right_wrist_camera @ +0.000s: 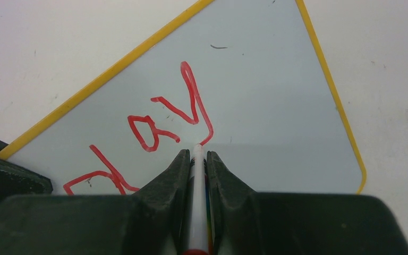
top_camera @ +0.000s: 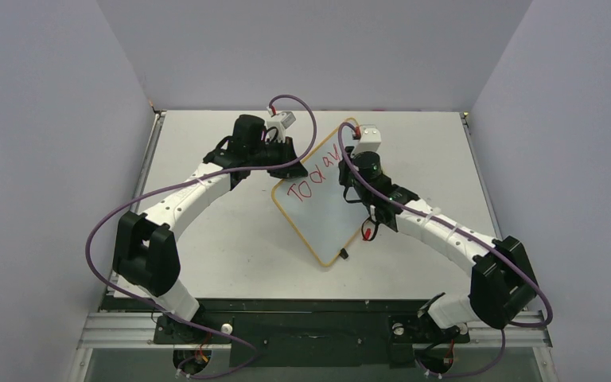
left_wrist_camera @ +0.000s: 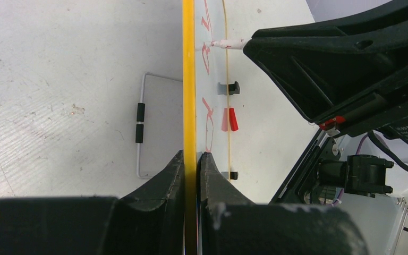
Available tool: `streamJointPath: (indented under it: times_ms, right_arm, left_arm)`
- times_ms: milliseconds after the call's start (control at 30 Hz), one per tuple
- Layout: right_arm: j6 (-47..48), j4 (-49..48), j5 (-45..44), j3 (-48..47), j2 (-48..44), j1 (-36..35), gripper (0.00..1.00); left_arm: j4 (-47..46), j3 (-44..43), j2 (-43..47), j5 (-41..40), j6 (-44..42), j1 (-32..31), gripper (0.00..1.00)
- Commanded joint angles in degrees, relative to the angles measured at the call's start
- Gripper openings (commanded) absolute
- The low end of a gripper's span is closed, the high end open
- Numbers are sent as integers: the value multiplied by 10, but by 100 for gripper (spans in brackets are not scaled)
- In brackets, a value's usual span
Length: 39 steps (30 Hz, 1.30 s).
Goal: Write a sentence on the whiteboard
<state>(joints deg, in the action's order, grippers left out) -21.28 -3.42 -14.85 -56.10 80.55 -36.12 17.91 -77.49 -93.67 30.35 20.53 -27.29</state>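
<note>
The whiteboard (top_camera: pixel 322 215) lies cornerwise at the table's middle, with a yellow-orange frame. The sentence (top_camera: pixel 312 177) shows as red letters reading "Today"; the right wrist view shows "day" (right_wrist_camera: pixel 159 125). My left gripper (top_camera: pixel 286 165) is shut on the board's left frame edge (left_wrist_camera: pixel 189 79), jaws on either side of it (left_wrist_camera: pixel 191 156). My right gripper (top_camera: pixel 356 171) is shut on a white marker pen (right_wrist_camera: pixel 195 202). The pen's tip touches the board at the end of the y's tail. The left wrist view shows that tip (left_wrist_camera: pixel 226 44) to the left of my right gripper (left_wrist_camera: pixel 340 64).
A red pen cap (left_wrist_camera: pixel 230 119) lies by the board's right edge (top_camera: pixel 367 233). Two black clips (left_wrist_camera: pixel 234 88) sit on that edge. A wire stand (left_wrist_camera: pixel 139 122) shows behind the board. Grey walls enclose the table on three sides.
</note>
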Motion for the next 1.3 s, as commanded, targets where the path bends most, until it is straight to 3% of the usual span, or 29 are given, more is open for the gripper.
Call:
streamJointPath:
  times_ms: [0, 233, 767, 1267]
  right_arm:
    - [-16, 17, 28, 2, -8, -27, 0]
    - [-7, 40, 13, -17, -21, -40, 0]
    - [-14, 95, -12, 32, -177, -50, 0]
    - [-17, 77, -12, 78, -194, -60, 0]
  left_arm:
    - [-4, -16, 4, -3, -57, -9, 0]
    - [-3, -15, 6, -4, -57, -9, 0]
    - [2, -14, 11, -18, -61, -8, 0]
    - [5, -8, 26, -56, -66, -1, 0]
